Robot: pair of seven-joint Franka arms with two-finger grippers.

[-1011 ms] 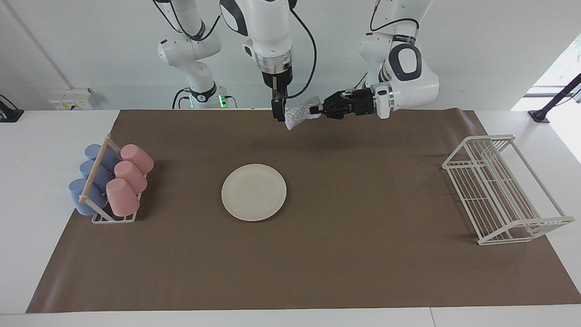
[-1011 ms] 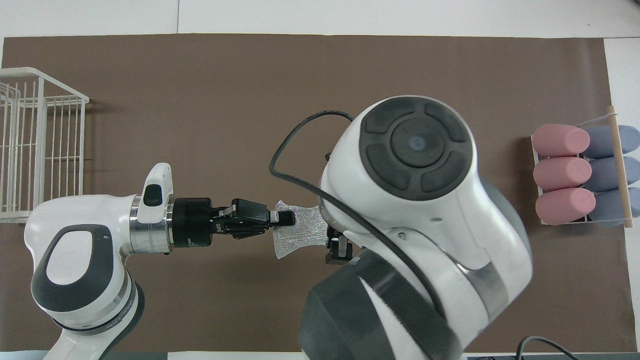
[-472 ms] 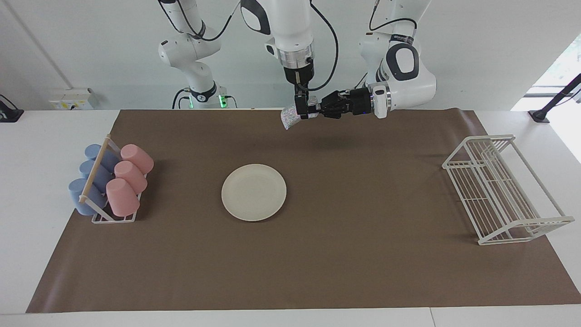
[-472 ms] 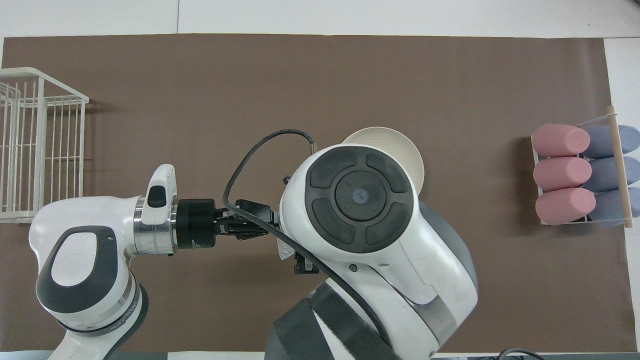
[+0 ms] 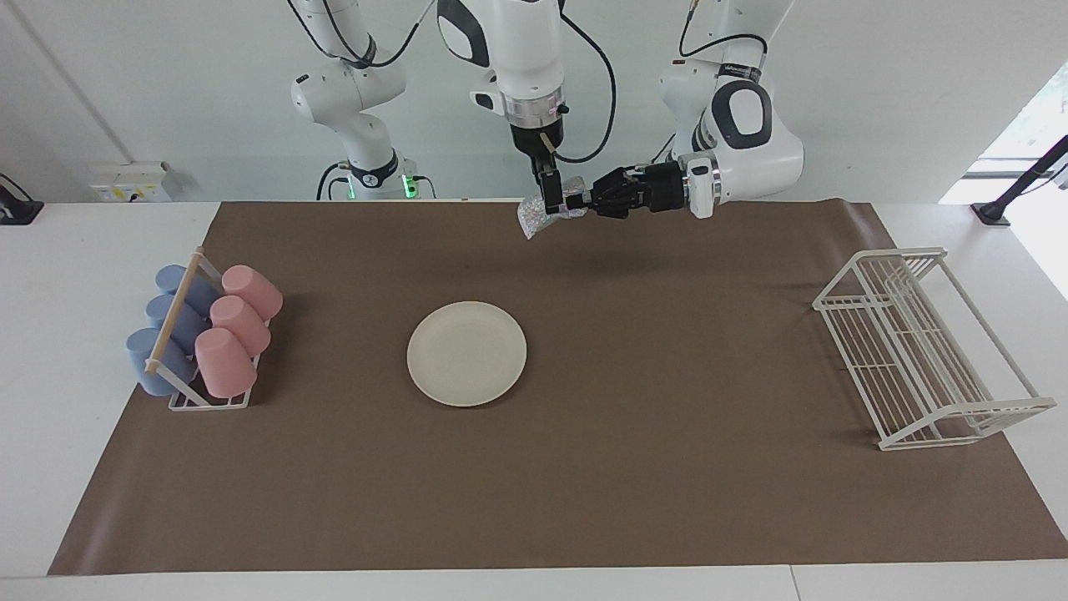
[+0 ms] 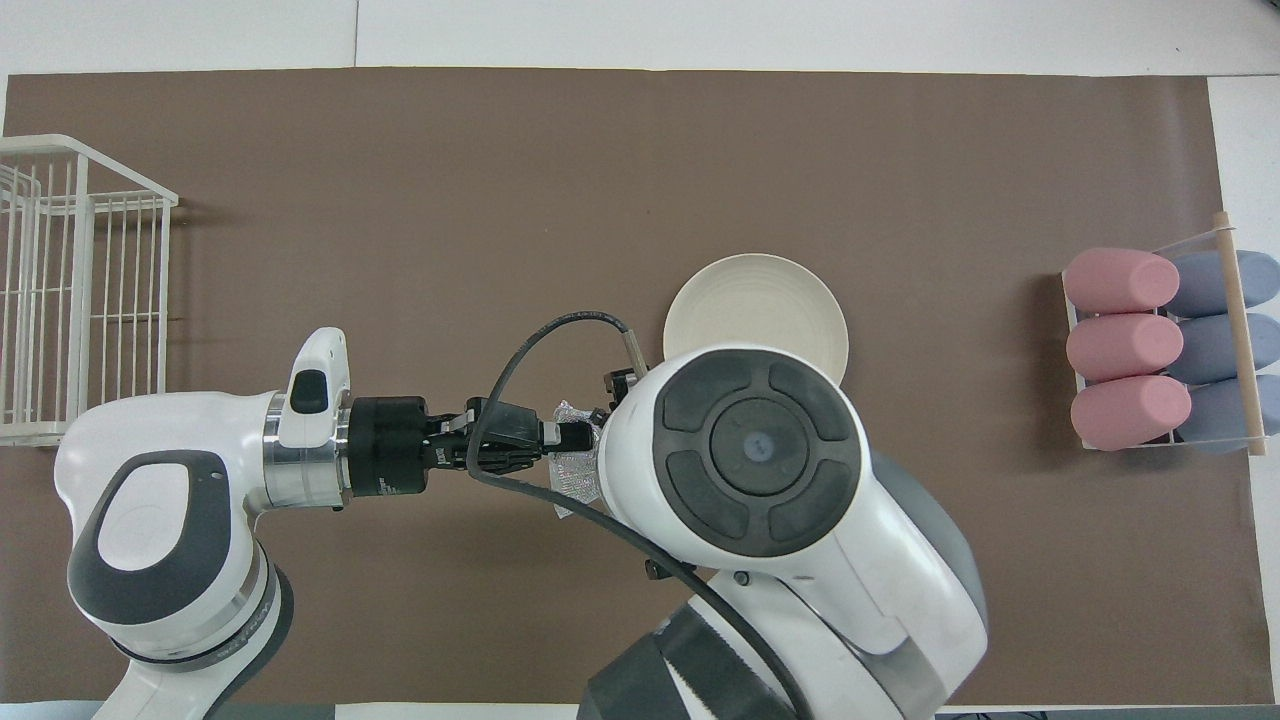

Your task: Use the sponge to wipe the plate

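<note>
The cream-white plate (image 5: 466,353) lies flat on the brown mat near the table's middle; in the overhead view the plate (image 6: 755,297) is partly covered by my right arm. My left gripper (image 5: 578,203) reaches out level above the mat's edge nearest the robots and is shut on the shiny speckled sponge (image 5: 532,219). My right gripper (image 5: 549,199) points down at the sponge, right against it. In the overhead view the left gripper (image 6: 575,437) and a bit of the sponge (image 6: 572,482) show; the right gripper is hidden under its own wrist.
A white rack of pink and blue cups (image 5: 200,334) stands at the right arm's end of the mat. A white wire dish rack (image 5: 918,346) stands at the left arm's end. The brown mat (image 5: 667,467) covers the table.
My right gripper has moved from beside the sponge's free end onto the sponge close to the left gripper. In the overhead view the right arm shifted and uncovered most of the plate.
</note>
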